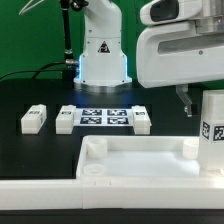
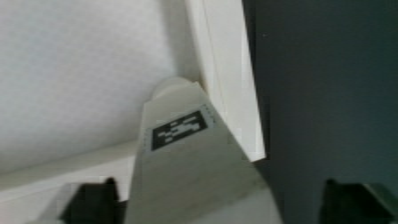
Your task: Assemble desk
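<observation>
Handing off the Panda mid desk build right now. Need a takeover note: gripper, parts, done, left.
Gripper: fingers either side of the upright leg; it is not clamped yet.
Tabletop: lies rim up; its corner socket on the exterior view's left is empty.
Upright leg: at the tabletop's corner on the exterior view's right; seating not visible.
Three loose legs lie on the table beside the marker board.
Done: no leg visibly fixed.
Left: probably seat this leg, then the other three.
</observation>
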`<act>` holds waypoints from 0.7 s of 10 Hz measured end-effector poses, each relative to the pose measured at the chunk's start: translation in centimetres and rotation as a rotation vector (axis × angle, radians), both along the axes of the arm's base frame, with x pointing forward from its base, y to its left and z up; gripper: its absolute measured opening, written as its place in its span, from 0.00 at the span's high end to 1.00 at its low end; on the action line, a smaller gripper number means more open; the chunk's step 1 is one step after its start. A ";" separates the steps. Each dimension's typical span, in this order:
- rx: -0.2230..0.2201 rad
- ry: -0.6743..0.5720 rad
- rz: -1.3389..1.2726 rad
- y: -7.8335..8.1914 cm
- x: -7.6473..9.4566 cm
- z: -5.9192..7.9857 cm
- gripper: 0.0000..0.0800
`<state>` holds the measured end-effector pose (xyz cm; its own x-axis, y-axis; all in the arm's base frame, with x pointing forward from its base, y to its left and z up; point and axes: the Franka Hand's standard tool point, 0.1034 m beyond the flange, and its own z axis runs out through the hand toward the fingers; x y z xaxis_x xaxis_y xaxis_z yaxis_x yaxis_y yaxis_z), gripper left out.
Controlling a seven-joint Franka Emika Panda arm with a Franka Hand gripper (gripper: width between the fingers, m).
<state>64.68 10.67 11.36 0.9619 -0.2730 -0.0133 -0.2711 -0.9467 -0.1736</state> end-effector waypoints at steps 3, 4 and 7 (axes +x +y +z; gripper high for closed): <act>-0.006 0.013 -0.066 -0.5 0.0 -0.1 0.62; -0.003 0.031 -0.168 -0.5 -0.1 -0.1 0.62; -0.001 0.090 -0.544 -0.7 0.3 -0.2 0.62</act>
<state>65.03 10.00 11.16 0.6769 -0.7307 -0.0883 -0.7353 -0.6659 -0.1264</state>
